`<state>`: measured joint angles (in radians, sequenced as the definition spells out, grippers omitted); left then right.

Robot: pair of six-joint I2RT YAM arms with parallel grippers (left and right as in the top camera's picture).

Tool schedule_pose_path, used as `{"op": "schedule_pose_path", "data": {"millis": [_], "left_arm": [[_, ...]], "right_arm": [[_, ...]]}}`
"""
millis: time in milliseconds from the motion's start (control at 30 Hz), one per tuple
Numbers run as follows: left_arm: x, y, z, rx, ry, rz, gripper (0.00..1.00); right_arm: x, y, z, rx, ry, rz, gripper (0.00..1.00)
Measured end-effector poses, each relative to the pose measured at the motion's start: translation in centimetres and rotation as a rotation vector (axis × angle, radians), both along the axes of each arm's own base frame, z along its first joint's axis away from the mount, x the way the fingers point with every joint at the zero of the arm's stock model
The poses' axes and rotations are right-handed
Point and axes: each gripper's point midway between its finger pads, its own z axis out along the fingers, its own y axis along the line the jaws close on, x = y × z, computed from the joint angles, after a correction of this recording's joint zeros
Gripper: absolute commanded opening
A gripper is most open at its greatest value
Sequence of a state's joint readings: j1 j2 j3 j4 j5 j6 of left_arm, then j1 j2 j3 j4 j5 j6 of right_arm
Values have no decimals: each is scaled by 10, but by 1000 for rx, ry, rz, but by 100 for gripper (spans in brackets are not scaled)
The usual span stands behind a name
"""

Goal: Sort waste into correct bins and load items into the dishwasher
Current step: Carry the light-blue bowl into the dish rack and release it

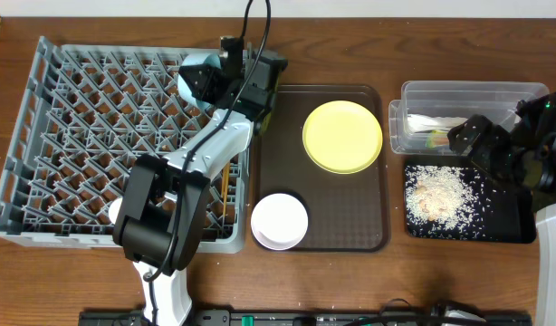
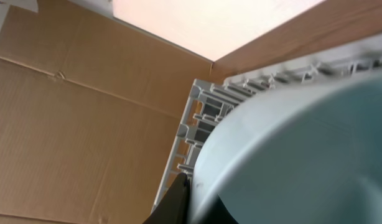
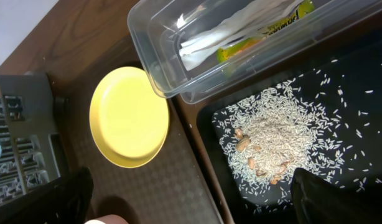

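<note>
We found the left end effector [image 1: 216,83] closed on the rim of the light blue bowl [image 1: 196,80]. It held the bowl, apparently tilted, above the corner of the dish rack [image 1: 79,136] that is far from the robot and nearest the serving tray [image 1: 350,217]. The right end effector [image 3: 191,202] stood wide and empty above the black tray [image 1: 509,228] of crumbs. In our judgement the step was racking the bowl. It should go down on edge between two peg rows, opening angled downward, and be released only once the pegs bear it; a drop from height risked it rolling out. The yellow plate [image 1: 342,136] and pinkish-white bowl [image 1: 280,220] lay on the serving tray, not yet loaded
</note>
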<state>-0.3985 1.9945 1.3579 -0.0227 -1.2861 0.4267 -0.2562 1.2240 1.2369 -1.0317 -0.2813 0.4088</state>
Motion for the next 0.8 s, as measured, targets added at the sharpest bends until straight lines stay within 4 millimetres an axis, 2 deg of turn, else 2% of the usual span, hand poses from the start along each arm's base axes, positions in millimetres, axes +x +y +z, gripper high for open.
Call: {"op": "schedule_pose_path", "data": {"millis": [200, 367, 500, 533, 600, 800], "left_arm": [[-2, -11, -4, -2, 12, -26, 10], [-10, -44, -21, -15, 101, -127, 15], [-18, -57, -27, -29, 111, -150, 17], [-19, -61, -29, -35, 109, -156, 22], [-23, -70, -32, -48, 119, -179, 25], [-33, -105, -59, -158, 202, -291, 32]], "right_arm": [[0, 0, 0, 0, 0, 0, 99], [0, 0, 0, 0, 0, 0, 99], [0, 0, 0, 0, 0, 0, 99], [0, 0, 0, 0, 0, 0, 99], [0, 0, 0, 0, 0, 0, 99], [0, 0, 0, 0, 0, 0, 99]]}}
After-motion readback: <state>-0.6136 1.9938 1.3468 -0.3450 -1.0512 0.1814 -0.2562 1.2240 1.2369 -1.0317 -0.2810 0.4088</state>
